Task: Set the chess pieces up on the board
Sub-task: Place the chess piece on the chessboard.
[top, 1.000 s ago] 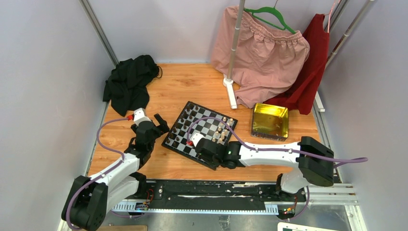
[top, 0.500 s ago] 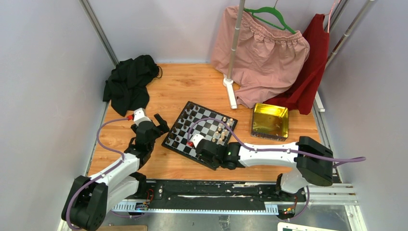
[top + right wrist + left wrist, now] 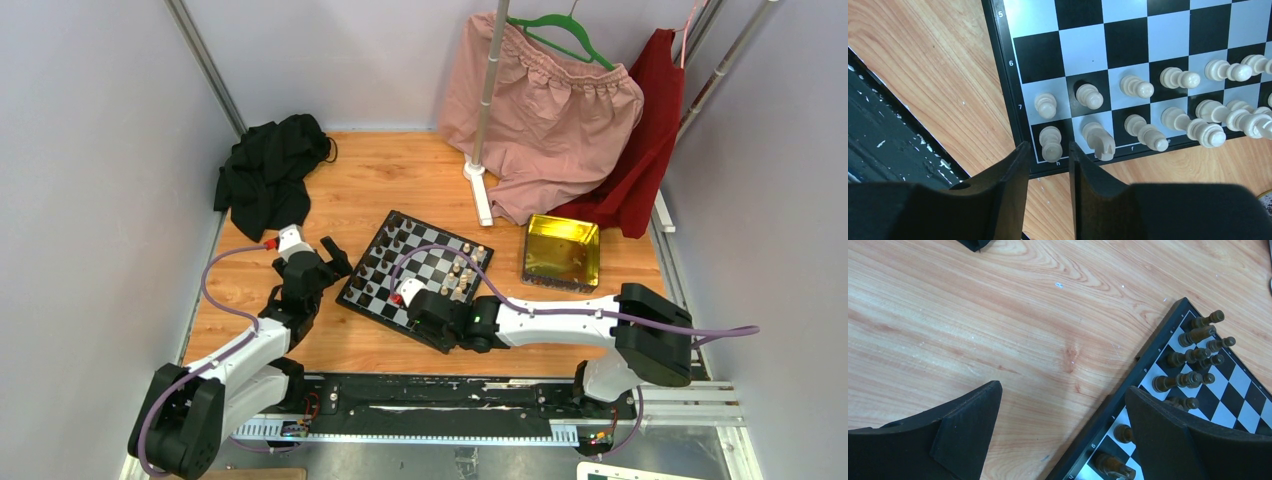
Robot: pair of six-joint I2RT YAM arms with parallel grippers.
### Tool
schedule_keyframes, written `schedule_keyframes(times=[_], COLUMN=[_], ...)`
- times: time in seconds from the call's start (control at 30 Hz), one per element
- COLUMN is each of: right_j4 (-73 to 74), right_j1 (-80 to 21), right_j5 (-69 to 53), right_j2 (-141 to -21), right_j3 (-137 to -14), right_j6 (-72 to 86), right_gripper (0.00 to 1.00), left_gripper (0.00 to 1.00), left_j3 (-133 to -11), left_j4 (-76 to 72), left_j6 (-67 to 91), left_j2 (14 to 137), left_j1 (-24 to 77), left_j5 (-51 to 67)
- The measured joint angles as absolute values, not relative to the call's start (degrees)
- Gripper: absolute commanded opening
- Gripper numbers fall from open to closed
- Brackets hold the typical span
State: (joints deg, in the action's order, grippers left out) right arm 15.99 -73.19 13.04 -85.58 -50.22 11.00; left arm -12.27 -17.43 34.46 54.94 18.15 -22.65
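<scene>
Right hand [image 3: 1049,146] slightly parted, straddling cream corner rook [image 3: 1050,140] without touching it. We lift straight up, clear of knight [image 3: 1099,141]. Left hand [image 3: 1063,387] wide open, empty, beside board [image 3: 1148,347].

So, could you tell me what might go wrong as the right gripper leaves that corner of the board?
The right gripper straddles the cream rook with little room either side; a slanted retreat could tip it into the knight beside it. One finger of the open left gripper hangs just beside the board near dark pieces, so a sideways move might knock them.
</scene>
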Motion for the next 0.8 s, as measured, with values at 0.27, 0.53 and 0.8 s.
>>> schedule_keyframes(times=[0.27,0.53,0.8], right_j4=[16.5,22.1,27.1], right_j1=[-73.2,-73.2,-73.2], right_j5=[13.2,13.6,21.8], right_j2=[-85.1,-81.5,-72.9], right_j3=[-50.2,-52.3,-62.0], right_j6=[10.9,10.8,9.2], right_gripper=[0.41,0.41,0.58], left_gripper=[1.00,1.00,1.00], left_j3=[-12.3,-12.3,-12.3], left_j4=[-17.4,-17.4,-17.4], left_j6=[34.5,34.5,34.5], left_j2=[55.7,55.7,55.5], left_j1=[18.2,18.2,18.2], left_j5=[-22.3,-22.2,-22.3])
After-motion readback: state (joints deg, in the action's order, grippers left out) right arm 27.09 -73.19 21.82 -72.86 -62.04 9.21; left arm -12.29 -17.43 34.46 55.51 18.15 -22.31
